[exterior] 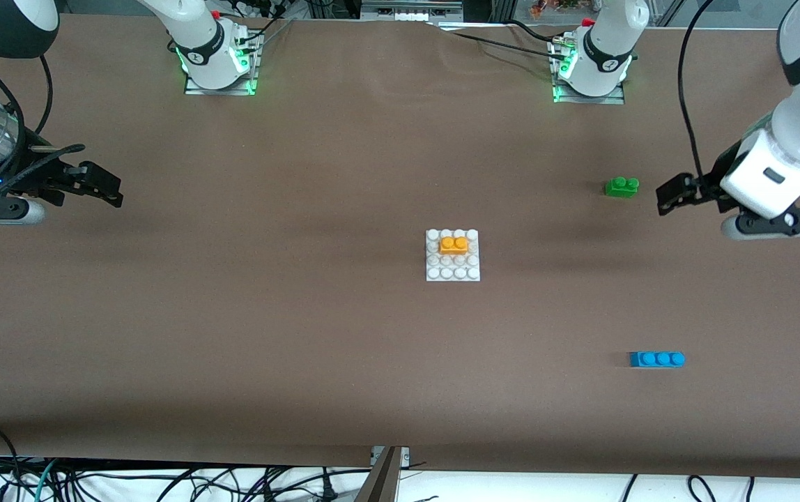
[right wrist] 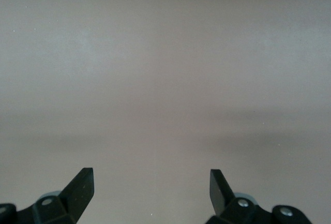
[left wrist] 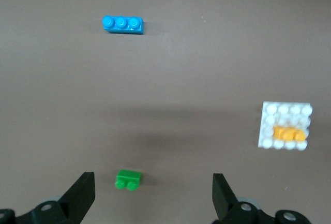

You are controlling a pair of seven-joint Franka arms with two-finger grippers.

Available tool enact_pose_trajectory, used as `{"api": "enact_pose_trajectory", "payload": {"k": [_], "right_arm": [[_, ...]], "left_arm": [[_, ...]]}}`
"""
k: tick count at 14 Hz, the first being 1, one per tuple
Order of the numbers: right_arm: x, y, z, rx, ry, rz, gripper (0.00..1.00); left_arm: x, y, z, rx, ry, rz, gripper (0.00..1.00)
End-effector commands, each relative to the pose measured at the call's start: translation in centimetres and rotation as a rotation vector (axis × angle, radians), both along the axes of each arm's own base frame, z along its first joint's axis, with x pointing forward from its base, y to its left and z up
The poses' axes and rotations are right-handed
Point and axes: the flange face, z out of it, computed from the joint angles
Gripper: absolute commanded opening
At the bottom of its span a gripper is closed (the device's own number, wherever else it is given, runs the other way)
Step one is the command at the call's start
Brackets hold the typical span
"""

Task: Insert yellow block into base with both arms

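The yellow block [exterior: 454, 244] sits on the white studded base [exterior: 452, 272] in the middle of the table, in the base's second stud row from the robots' side. The left wrist view shows the same pair, yellow block [left wrist: 289, 133] on base [left wrist: 284, 111]. My left gripper [exterior: 672, 195] hovers open and empty at the left arm's end of the table, beside the green brick; its fingers frame that brick in the left wrist view [left wrist: 153, 193]. My right gripper [exterior: 104, 187] hangs open and empty at the right arm's end, over bare cloth [right wrist: 151, 190].
A green two-stud brick [exterior: 621, 186] lies beside the left gripper and shows between its fingers [left wrist: 128, 179]. A blue three-stud brick [exterior: 656, 359] lies nearer the front camera, toward the left arm's end [left wrist: 122, 24]. Brown cloth covers the table.
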Motion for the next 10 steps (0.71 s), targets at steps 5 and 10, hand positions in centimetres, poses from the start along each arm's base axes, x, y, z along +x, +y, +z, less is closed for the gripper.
{"api": "enact_pose_trajectory", "payload": {"k": [5,10], "right_arm": [[-0.1,1.1,0.5,0.009,-0.003,0.028,0.99],[0.1,0.1,0.4,0.008,-0.007,0.016,0.99]], "left_arm": [[-3.0,1.3,0.7,-0.040,-0.040,-0.026,1.00],[-4.2,1.5,0.2,-0.008,-0.028,-0.031,1.00]]}}
